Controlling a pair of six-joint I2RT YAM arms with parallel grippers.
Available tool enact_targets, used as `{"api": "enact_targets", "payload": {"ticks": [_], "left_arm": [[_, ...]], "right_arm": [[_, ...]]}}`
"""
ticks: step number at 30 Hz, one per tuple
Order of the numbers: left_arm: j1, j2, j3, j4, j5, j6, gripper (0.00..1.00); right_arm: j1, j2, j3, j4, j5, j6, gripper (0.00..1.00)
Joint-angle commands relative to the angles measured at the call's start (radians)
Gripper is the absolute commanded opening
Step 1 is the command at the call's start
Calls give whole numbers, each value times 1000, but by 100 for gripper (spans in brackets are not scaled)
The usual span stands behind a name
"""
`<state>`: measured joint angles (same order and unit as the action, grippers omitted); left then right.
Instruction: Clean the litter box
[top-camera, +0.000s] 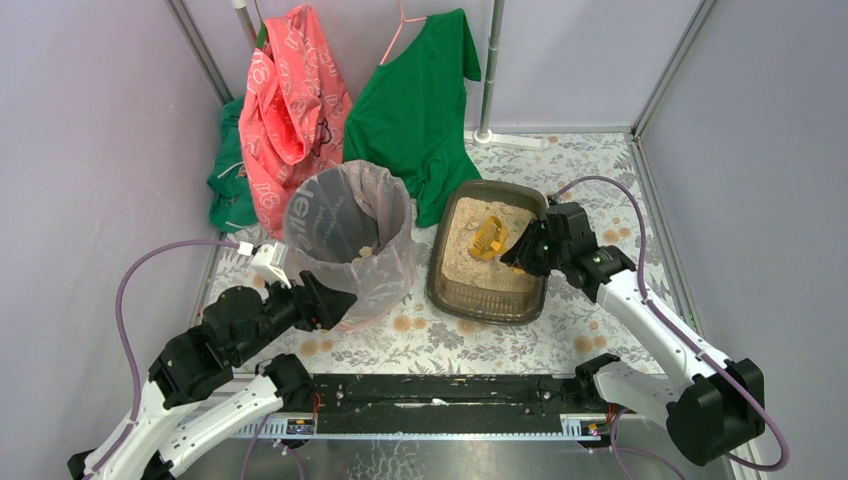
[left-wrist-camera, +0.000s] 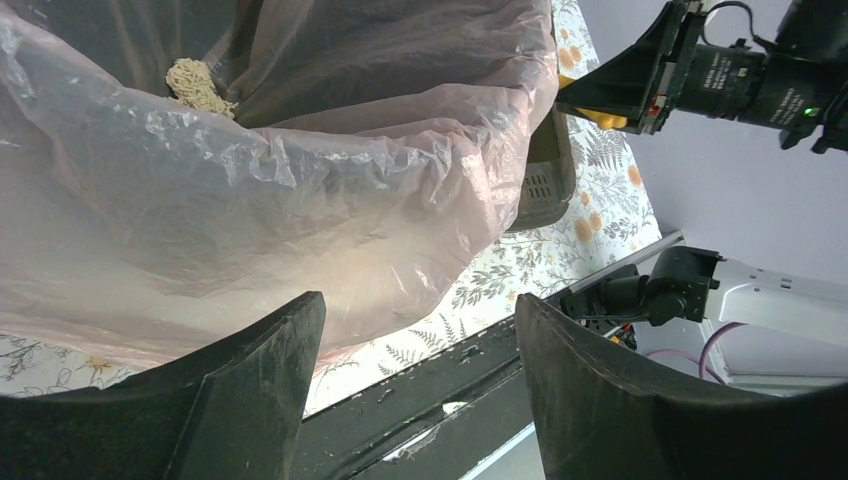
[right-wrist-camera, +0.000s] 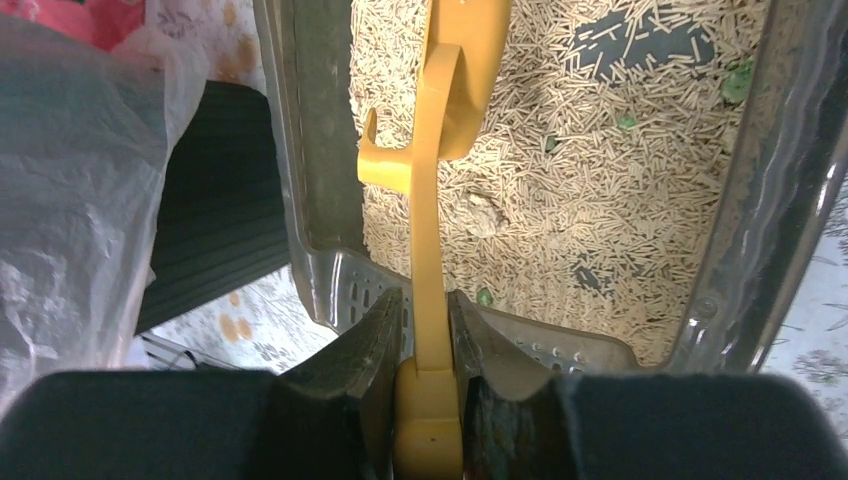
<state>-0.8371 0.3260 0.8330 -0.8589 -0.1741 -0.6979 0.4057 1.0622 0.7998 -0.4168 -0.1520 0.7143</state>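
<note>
The litter box (top-camera: 484, 313) lies on the floral tablecloth (top-camera: 590, 330), holding beige pellet litter. Over the box, the right gripper (right-wrist-camera: 428, 312) is clamped tight on the handle of a yellow scoop (right-wrist-camera: 437, 190). Just left of the box stands a bag-lined bin (top-camera: 392, 282). On the near side of the bin, the left gripper (left-wrist-camera: 420, 335) hovers with jaws spread wide, holding nothing.

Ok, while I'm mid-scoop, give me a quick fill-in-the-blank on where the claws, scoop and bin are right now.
1. The right claw grips the scoop by its ____.
2. The left claw stands ____ beside the bin.
3. The bin sits on the ____ side of the litter box.
Missing words: handle; open; left.
</note>
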Motion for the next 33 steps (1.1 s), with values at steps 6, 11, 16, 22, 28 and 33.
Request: {"api": "enact_targets", "payload": {"ticks": [6,11,16,22,28,33], "left_arm": [[-6,-2,10,60,31,-15,77],[-6,3,3,65,26,-20,77],[-5,3,-6,71,27,-18,77],[-5,14,-4,64,20,-14,77],[-6,31,7,57,12,-9,77],[-6,44,12,57,20,-15,77]], "right_arm": [[-7,-53,-35,83,106,162,0],[-7,-43,-29,34,95,176,0],[-6,4,-47,52,95,169,0],[-7,78,-107,176,71,188,0],[-15,154,-131,315,41,170,0],[-66,223,-190,492,-67,160,0]]}}
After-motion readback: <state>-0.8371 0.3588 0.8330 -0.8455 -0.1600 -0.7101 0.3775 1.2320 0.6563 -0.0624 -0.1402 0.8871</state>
